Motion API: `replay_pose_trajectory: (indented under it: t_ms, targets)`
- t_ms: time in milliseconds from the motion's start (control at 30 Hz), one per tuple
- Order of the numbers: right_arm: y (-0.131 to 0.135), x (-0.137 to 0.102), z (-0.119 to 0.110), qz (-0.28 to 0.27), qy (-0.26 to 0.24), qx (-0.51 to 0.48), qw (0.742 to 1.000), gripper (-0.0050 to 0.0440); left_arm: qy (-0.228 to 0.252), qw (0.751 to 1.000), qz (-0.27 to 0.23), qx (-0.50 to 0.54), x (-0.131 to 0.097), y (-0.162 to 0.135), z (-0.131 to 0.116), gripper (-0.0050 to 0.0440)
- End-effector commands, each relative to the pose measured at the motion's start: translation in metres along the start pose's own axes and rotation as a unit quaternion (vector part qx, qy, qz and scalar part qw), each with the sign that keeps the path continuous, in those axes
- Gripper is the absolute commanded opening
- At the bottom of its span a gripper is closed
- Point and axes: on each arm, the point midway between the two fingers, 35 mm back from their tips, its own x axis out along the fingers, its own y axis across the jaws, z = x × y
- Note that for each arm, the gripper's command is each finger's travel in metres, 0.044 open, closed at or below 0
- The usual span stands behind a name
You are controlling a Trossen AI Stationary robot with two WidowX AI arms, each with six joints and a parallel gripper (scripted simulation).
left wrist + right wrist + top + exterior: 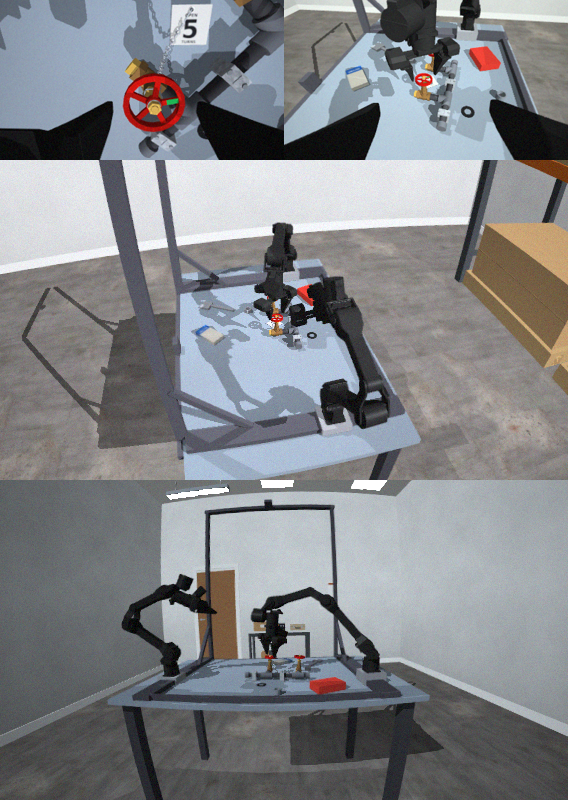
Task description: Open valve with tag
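Note:
A red handwheel (126,103) (423,85) (277,319) with a green mark on one spoke tops a brass valve. A chain runs from this valve to a white tag (190,28) reading "OPEN 5 TURNS". A second brass valve (429,66) with a red wheel (431,55) (299,656) stands on the same grey pipe (448,96). My left gripper (155,106) (423,77) (270,652) points down, open, fingers on either side of the tagged wheel, with gaps on both sides. My right gripper (434,106) (215,612) is open and empty, held well above and away from the valves.
A red block (484,58) (327,685) lies beyond the pipe, near the table's edge. A black ring (462,111) and a small grey part (500,94) lie beside the pipe. A beige and blue box (357,79) (210,334) lies on the other side.

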Motion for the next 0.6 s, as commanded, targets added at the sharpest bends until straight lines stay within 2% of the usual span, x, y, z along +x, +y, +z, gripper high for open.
replay_pose_trajectory:
  t_ms: [0, 233, 267, 567]
  targets:
    - [0.0008, -0.0027, 0.0054, 0.001, -0.007, -0.001, 1.000, 0.0400, 0.002, 1.000, 0.005, 0.001, 0.0077, 0.0010, -0.0014, 0.0311]
    - [0.0008, -0.0027, 0.0054, 0.001, -0.007, -0.001, 1.000, 0.0400, 0.006, 1.000, 0.010, -0.001, 0.0101, 0.0047, -0.0041, 0.0281]
    - [0.0008, -0.0027, 0.0054, 0.001, -0.007, -0.001, 1.000, 0.0400, 0.010, 1.000, 0.016, -0.001, 0.0035, 0.0053, -0.0047, 0.0275]
    - [0.0008, -0.0027, 0.0054, 0.001, -0.007, -0.001, 1.000, 0.0400, 0.011, 1.000, 0.015, -0.001, 0.0023, 0.0047, -0.0046, 0.0215]
